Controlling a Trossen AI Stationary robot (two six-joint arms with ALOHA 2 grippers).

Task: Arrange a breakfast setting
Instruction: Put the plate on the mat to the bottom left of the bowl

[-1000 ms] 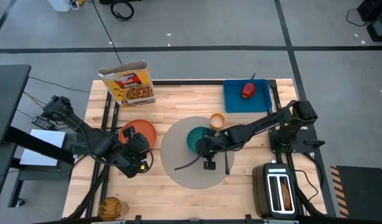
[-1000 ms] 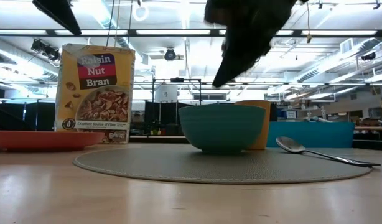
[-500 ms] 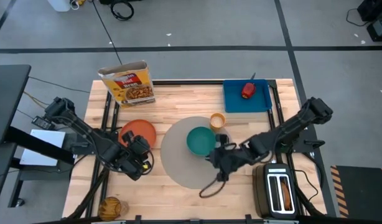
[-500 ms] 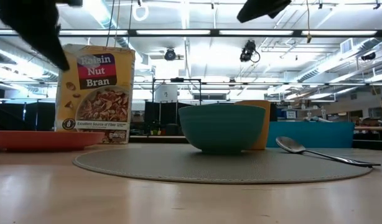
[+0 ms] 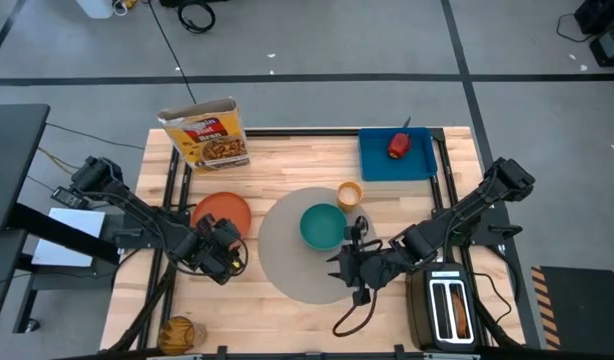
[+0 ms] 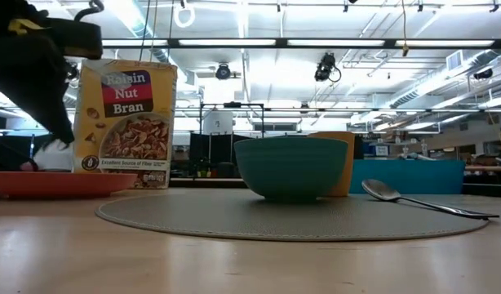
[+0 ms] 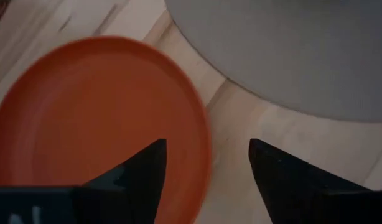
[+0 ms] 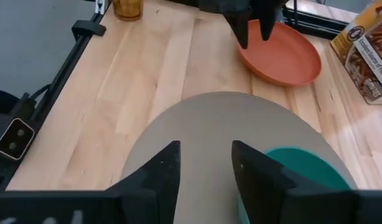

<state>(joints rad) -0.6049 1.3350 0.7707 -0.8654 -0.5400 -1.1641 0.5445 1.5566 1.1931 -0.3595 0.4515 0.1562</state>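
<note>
We position the left gripper, fingers spread and empty, at the near-right rim of the orange plate, which lies left of the grey mat, presumably to grasp its edge. The right gripper, fingers apart, hovers over the mat's near-right part. The plate is round; no long axis applies.

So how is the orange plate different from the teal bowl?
The orange plate is flat and shallow, while the teal bowl is deep with tall sides. The plate sits on bare wood beside the grey mat; the bowl sits on the mat. The plate looks wider than the bowl. The open left gripper hovers at the plate's edge; no gripper is at the bowl. Both are round, empty and upright.
</note>
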